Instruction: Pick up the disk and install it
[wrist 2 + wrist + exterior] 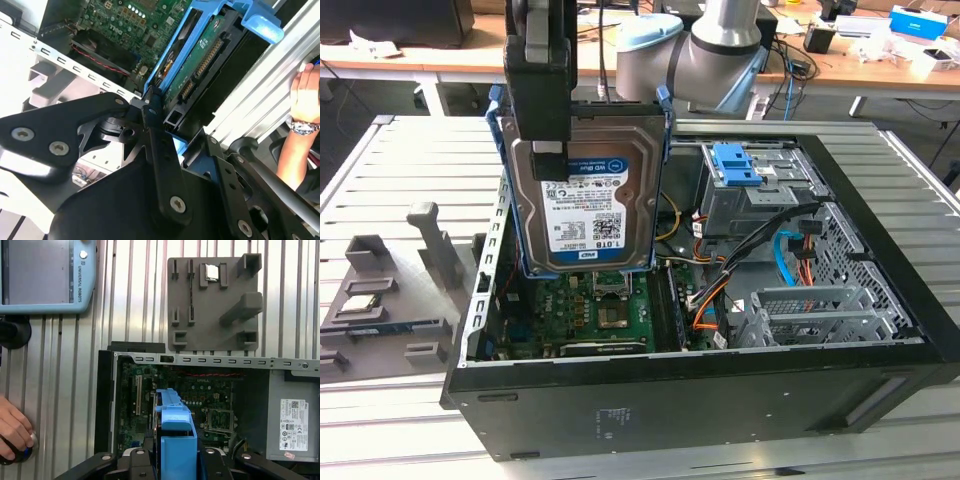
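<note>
The disk [585, 210], a silver-grey drive with a blue-and-white label in a bright blue bracket, hangs upright over the open computer case [720, 370]. My gripper [548, 150] is shut on its upper edge from above. Below it lies the green motherboard [600, 310]. In the second wrist view the black fingers [155, 117] clamp the end of the disk [200, 55], whose green circuit board and blue frame show. The first wrist view looks down along the blue bracket [175, 435] into the case.
A drive bay with a blue latch [735, 165] and a metal drive cage [810, 310] sit at the exterior view's right inside the case. A grey fixture tray [390, 290] lies outside. A person's hand [15, 432] rests beside the case, near a teach pendant [45, 275].
</note>
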Controlling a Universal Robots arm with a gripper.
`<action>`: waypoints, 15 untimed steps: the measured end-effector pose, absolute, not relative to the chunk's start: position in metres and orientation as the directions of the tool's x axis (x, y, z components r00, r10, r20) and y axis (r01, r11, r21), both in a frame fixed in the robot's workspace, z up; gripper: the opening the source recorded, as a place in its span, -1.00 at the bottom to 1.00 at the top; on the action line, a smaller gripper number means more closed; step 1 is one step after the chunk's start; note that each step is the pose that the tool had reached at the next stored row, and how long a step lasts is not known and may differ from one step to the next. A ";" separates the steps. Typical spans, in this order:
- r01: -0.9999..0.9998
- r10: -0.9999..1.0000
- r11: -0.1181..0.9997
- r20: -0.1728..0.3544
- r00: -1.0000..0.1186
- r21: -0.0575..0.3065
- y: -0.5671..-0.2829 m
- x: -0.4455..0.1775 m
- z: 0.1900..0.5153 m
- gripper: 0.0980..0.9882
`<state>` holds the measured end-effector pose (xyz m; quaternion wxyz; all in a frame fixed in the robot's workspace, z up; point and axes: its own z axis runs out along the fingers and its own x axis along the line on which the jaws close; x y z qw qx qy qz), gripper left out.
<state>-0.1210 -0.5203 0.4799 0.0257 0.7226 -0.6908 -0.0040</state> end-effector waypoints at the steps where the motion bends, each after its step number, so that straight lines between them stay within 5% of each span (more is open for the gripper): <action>1: -0.998 -0.999 -0.044 0.030 0.045 0.043 -0.525 -0.121 0.480 -0.40; 15: -0.998 -0.999 -0.044 0.030 0.046 0.043 -0.543 -0.120 0.480 -0.40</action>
